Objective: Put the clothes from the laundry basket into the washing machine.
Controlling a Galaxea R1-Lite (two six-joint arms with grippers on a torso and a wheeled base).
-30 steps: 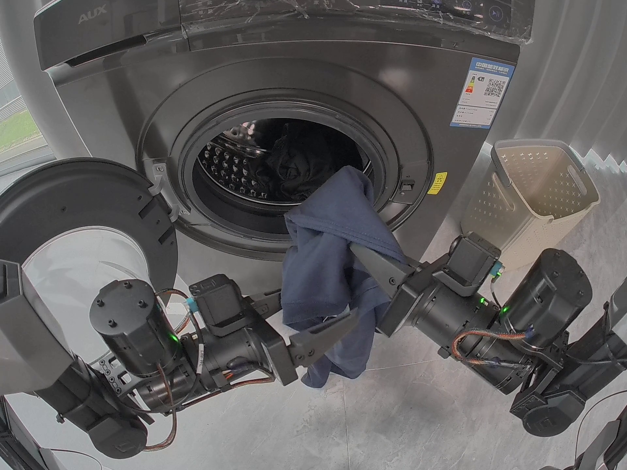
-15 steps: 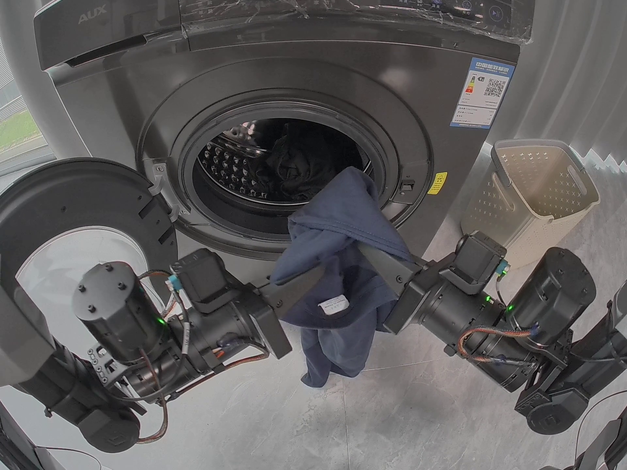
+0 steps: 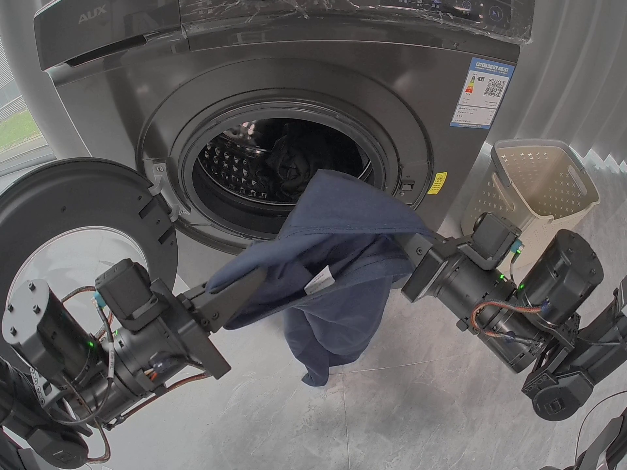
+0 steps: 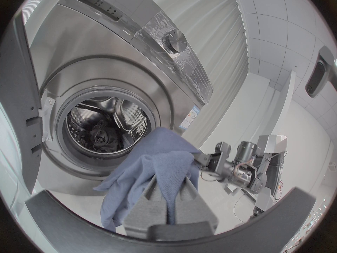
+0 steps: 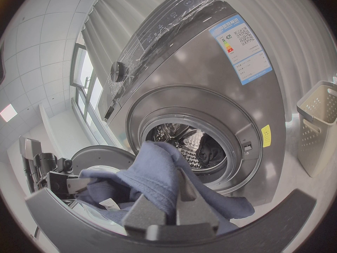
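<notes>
My left end effector (image 4: 171, 183) is clamped on one edge of the blue garment (image 3: 339, 249), right end effector (image 5: 168, 202) clamped on the opposite edge. Cloth is spread between them, with the rest hanging toward the floor (image 3: 418, 419). Garment is in the air just in front of the washing machine (image 3: 313, 73) opening. Door (image 3: 78, 197) is swung open on the left. Dark clothes (image 3: 294, 158) lie in the drum (image 3: 228, 164). Laundry basket (image 3: 545, 184) stands on the floor right of the machine

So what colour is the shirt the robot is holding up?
The shirt is plain dark blue, seen best in the head view.
</notes>
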